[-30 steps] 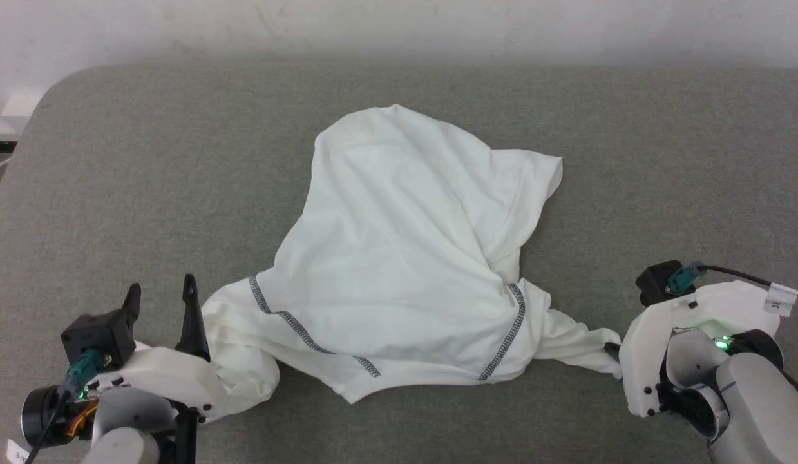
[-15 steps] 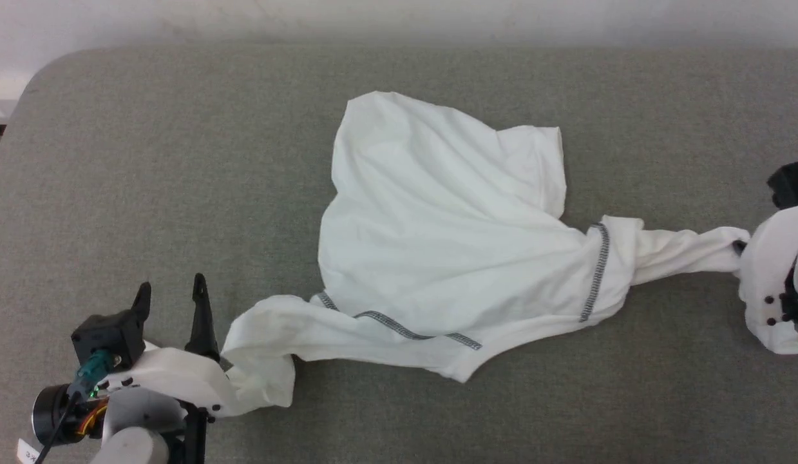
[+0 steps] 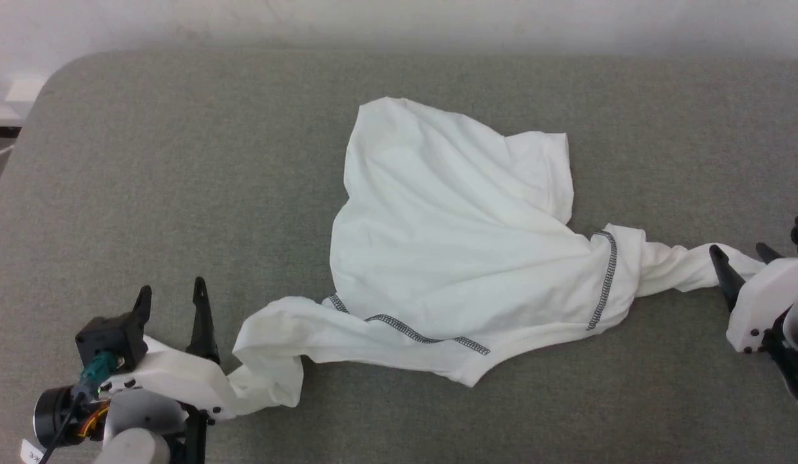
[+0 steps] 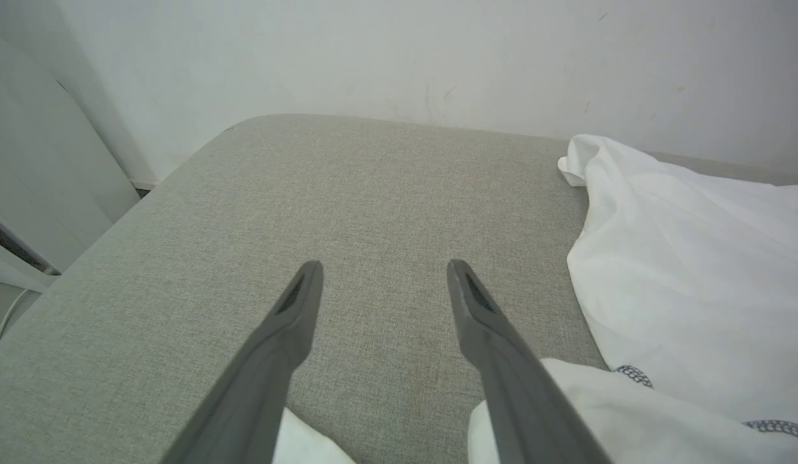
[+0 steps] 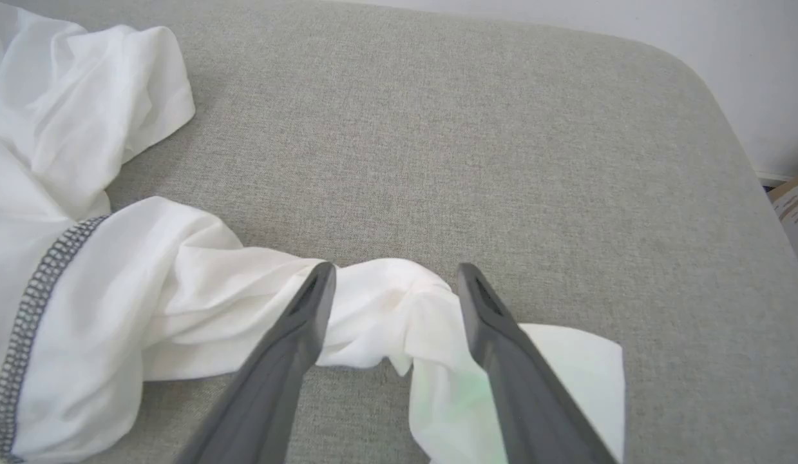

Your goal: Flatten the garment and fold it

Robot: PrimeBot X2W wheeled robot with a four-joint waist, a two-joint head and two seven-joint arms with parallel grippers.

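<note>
Your left gripper (image 3: 172, 289) and right gripper (image 3: 740, 250) stand spread, gripping nothing. The shirt (image 3: 450, 245) has a twisted sleeve by the right gripper; folding now would trap creases.

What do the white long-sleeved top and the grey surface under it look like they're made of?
White long-sleeved top: thin, soft, matte fabric, perhaps a light knit; it crumples into fine folds and one sleeve twists ropelike. Grey surface: matte woven cloth, upholstery-like, with a fine visible weave; what it covers is hidden.
</note>
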